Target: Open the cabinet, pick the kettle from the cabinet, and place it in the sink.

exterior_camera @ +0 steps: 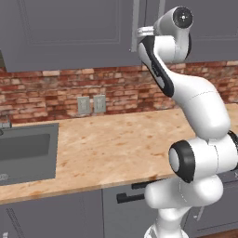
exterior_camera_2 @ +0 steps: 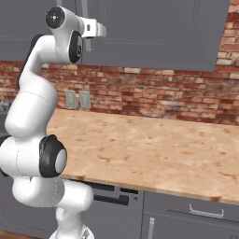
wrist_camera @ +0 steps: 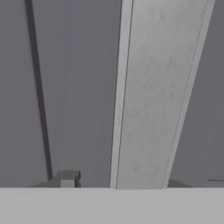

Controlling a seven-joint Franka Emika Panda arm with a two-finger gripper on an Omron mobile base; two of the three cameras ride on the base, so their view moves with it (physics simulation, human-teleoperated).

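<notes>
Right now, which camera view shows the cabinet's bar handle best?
The hand view: the bar handle runs up the picture, close and sharp. The left base view shows a slim part of it beside the gripper; in the right base view the hand partly covers it.

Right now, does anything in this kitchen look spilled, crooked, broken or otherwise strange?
Nothing stands out. The wooden counter shows no spill, the sink looks intact, and the cabinet doors hang straight and shut. The gripper is up at a door's long bar handle, which fits opening it.
</notes>
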